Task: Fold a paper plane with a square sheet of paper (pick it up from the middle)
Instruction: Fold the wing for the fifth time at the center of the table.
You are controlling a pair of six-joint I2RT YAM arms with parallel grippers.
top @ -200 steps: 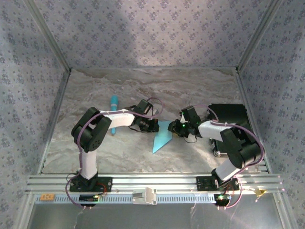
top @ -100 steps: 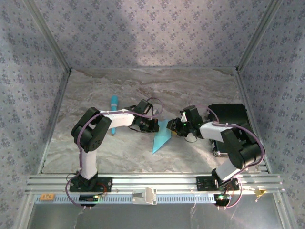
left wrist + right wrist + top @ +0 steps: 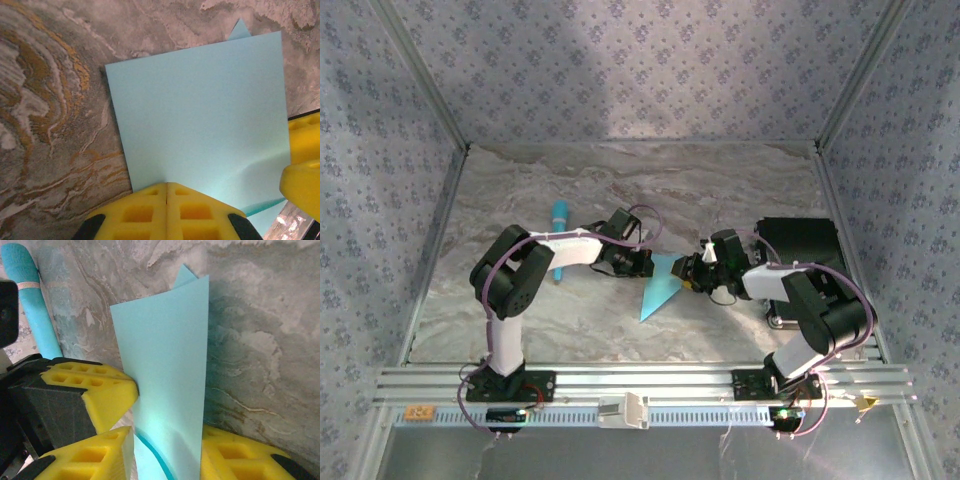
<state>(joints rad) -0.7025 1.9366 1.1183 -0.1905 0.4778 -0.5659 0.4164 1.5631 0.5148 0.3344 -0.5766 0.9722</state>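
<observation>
Right wrist: sheet [image 3: 165, 365] between parted right jaws, pinched in left jaws.

Black-and-white arms [image 3: 535, 262], purple cables [image 3: 642, 208], yellow honeycombed fingers [image 3: 145, 214].

The thin light cyan-blue square sheet of paper [image 3: 200, 115] is matt and smooth. The grey marble-patterned table [image 3: 55, 100] has a slight gloss. The left hand [image 3: 167, 186] has yellow fingers [image 3: 135, 212] of matt plastic with moulded cells. The slim turquoise stick [image 3: 30, 300] looks finely rough. The silver rail [image 3: 650, 378] at the near edge is ribbed metal.
</observation>
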